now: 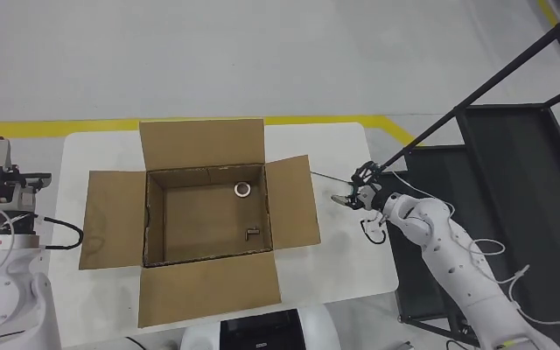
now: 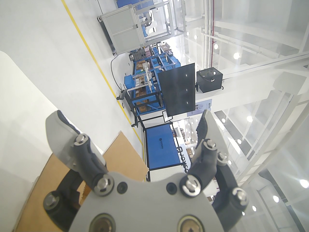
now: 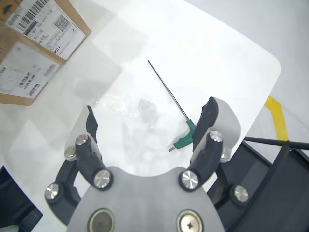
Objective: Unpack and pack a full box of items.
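Top view looks straight into the open cardboard box (image 1: 203, 143), flaps splayed on the table (image 1: 350, 262); a tape roll (image 1: 242, 189) and a small dark part (image 1: 253, 232) sit on its floor; right wrist view catches the finer stuff: a green-handled hex key (image 3: 184, 135) flat on the table beside crinkly clear plastic (image 3: 135, 112), right gripper (image 3: 150, 103) spread wide above them, empty; left gripper (image 2: 131, 115) gapes too, holding nothing, pointed out at the room.

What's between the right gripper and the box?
A green-handled hex key and some crumpled clear plastic lie on the table there; the right wrist view shows it.
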`<state>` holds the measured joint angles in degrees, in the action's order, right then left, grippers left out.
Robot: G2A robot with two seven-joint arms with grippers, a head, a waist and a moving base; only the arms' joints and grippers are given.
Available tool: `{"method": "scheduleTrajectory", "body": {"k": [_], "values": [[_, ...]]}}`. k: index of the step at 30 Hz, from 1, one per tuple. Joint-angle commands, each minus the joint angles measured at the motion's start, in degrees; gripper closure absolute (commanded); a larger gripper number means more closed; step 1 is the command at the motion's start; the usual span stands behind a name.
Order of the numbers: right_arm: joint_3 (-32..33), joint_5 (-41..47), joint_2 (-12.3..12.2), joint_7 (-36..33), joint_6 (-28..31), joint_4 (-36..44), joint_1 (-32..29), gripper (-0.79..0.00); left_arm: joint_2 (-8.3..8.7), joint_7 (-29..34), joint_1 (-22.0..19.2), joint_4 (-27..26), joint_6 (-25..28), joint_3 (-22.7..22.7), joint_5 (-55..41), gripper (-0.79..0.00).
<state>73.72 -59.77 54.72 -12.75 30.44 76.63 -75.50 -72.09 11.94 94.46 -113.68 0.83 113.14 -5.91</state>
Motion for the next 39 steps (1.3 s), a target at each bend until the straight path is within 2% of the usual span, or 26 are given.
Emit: {"method": "scheduleTrajectory", "body": {"k": [1,6,9,14,22,27,30,32,33,36,37,38,39], "values": [[-0.83,2.61,0.48,-1.12,-1.78,-2.04,1.14,-0.785,0.0,0.0,0.0,0.0,0.0,0.0,0.0,-0.785],[-1.88,5.98,1.23,-4.2,-5.2,-5.65,2.93,-0.782,0.0,0.0,0.0,0.0,0.0,0.0,0.0,-0.785],[-2.11,8.2,1.54,-5.66,-5.96,-7.49,3.37,-0.736,0.0,0.0,0.0,0.0,0.0,0.0,0.0,-0.785],[-2.74,10.31,2.0,-7.23,-6.83,-9.57,4.0,-0.717,0.0,0.0,0.0,0.0,0.0,0.0,0.0,-0.785],[-4.35,10.71,2.86,-8.66,-11.05,-10.92,5.17,-0.708,0.0,0.0,0.0,0.0,0.0,0.0,0.0,-0.785],[-5.49,8.83,3.4,-9.18,-15.23,-11.53,6.26,-0.656,0.0,0.0,0.0,0.0,0.0,0.0,0.0,-0.785],[-5.86,9.08,3.72,-9.35,-16.74,-12.05,6.58,-0.551,0.0,0.0,0.0,0.0,0.0,0.0,0.0,-0.785],[-5.98,9.28,3.87,-9.39,-16.97,-12.36,6.68,-0.379,0.0,0.0,0.0,0.0,0.0,0.0,0.0,-0.785],[-6.01,9.15,3.92,-9.53,-17.23,-12.52,6.73,-0.351,0.0,0.0,0.0,0.0,0.0,0.0,0.0,-0.785],[-6.04,9.23,4.04,-9.79,-17.17,-13.04,6.82,-0.166,0.0,0.0,0.0,0.0,0.0,0.0,0.0,-0.785],[-6.03,9.22,4.08,-9.81,-17.09,-13.2,6.89,-0.058,0.0,0.0,0.0,0.0,0.0,0.0,0.0,-0.785],[-6.0,9.15,4.11,-9.76,-17.18,-13.37,6.94,0.0,0.0,0.0,0.0,0.0,0.0,0.0,0.0,-0.785],[-6.0,9.14,4.15,-9.76,-17.15,-13.49,6.94,0.0,0.0,0.0,0.0,0.0,0.0,0.0,0.0,-0.785]]}}
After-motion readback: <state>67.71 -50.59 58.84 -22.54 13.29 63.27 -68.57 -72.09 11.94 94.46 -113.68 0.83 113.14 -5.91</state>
